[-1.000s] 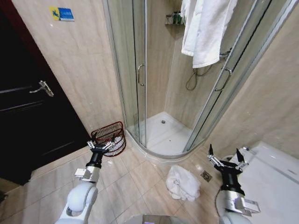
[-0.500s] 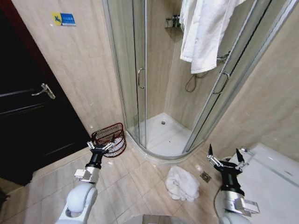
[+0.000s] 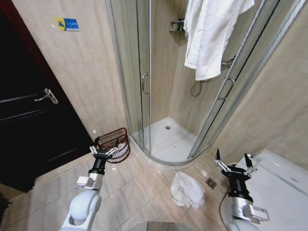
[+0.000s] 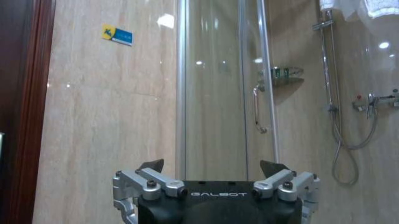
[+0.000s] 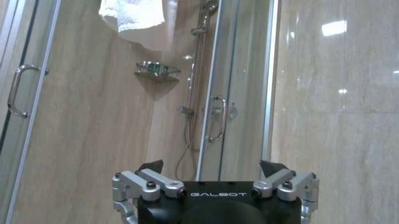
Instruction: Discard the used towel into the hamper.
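Raised upright at the near edge of the head view, the left gripper (image 3: 103, 150) is held over the beige floor tiles (image 3: 139, 187) with its two fingers spread wide and nothing between them; the same parted, empty fingers are seen in the left wrist view (image 4: 214, 169). At the near right, the right gripper (image 3: 232, 163) is likewise held upright with its fingers apart and empty, as is also seen in the right wrist view (image 5: 212, 167), just beside the white toilet lid (image 3: 279, 187).

Between the two arms, the crumpled white used towel (image 3: 186, 189) is seen lying on the floor, near the small dark floor drain (image 3: 211, 182) and nearer to the right gripper than to the left. Neither gripper is touching it.

Just beyond the left gripper, the small round hamper of dark red-brown open weave (image 3: 114, 143) is seen standing on the floor against the beige marbled wall (image 3: 86, 77), tilted toward the robot, just beside the curved base of the glass shower enclosure (image 3: 144, 72). The hamper and the towel are well apart.

Farther off, white towels are hung at the top of the shower, and a dark wooden door with a metal lever handle (image 3: 47, 96) is seen to the left.
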`<state>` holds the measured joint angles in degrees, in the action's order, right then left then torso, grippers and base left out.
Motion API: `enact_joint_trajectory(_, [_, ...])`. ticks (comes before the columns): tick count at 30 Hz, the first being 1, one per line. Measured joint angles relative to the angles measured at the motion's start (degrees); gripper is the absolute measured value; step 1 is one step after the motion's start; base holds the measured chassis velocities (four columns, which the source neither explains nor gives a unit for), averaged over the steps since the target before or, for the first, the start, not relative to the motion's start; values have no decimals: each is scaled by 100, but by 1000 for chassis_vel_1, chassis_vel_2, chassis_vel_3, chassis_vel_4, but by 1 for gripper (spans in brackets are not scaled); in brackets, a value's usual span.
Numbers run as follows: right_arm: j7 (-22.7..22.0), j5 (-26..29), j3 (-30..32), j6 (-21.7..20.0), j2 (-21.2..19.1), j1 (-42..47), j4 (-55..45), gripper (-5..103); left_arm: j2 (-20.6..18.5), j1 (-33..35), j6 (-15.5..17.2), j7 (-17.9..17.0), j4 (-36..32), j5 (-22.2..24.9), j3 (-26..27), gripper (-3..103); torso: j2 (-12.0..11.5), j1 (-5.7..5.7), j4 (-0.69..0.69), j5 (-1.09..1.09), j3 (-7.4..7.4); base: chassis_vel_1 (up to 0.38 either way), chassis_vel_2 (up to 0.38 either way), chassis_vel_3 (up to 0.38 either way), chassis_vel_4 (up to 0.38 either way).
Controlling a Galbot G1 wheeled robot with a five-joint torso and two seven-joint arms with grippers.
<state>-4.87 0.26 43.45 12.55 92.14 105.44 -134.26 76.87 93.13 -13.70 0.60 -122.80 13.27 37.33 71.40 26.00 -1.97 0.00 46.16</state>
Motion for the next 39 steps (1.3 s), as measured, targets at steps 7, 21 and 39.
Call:
enact_joint_trajectory(7, [57, 98, 25, -326, -20, -297, -116, 100, -2, 15, -4, -2, 6, -15, 9, 100, -8, -2, 0, 0, -4, 0, 0, 0, 0])
enact_joint_trajectory(21, [-404, 1727, 256, -2451, -2170, -2401, -386, 100, 41, 249, -334, 3, 37, -12, 65, 100, -48, -20, -1, 2, -25, 0, 0, 0, 0])
enact_joint_trajectory(39, [-654, 3296, 97, -2746, -4023, -4349, 167, 100, 346, 662, -1431, -441, 390, -403, -93, 100, -72, -31, -2, 2, -38, 0, 0, 0, 0])
